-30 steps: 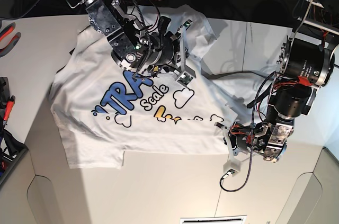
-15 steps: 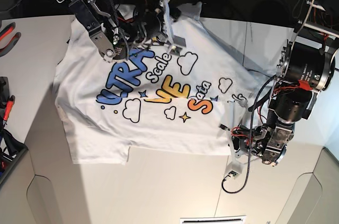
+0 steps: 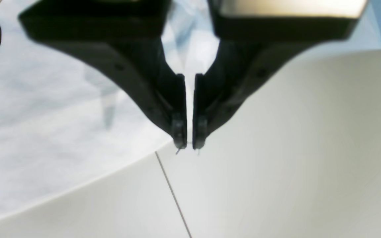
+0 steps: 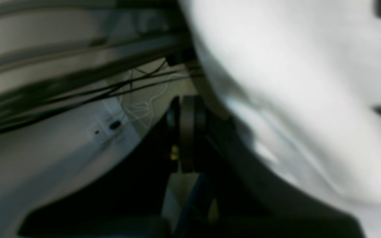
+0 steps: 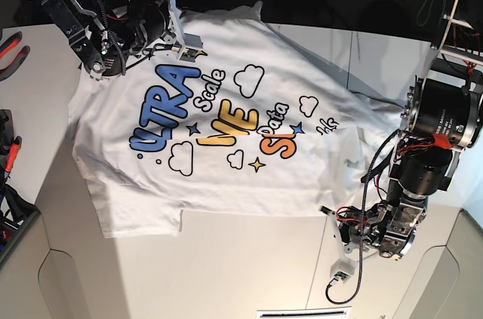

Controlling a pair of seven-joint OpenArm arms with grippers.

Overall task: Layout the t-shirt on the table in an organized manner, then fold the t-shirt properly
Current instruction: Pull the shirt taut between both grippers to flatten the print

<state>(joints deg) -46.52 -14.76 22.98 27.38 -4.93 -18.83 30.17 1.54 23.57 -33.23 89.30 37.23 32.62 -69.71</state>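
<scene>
You're in the layout step: the t-shirt (image 5: 226,130) lies print-up on the bench (image 5: 226,274). Your left claw (image 3: 189,145) is shut but empty beside its edge; your right claw's (image 5: 177,13) grip I cannot tell. Next, tug out the wrinkles

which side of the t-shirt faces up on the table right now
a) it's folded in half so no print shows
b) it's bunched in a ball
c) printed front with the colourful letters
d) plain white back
c: in the base view the t-shirt lies spread on the table with its blue, yellow and orange lettering, clouds and stars facing up.
</scene>
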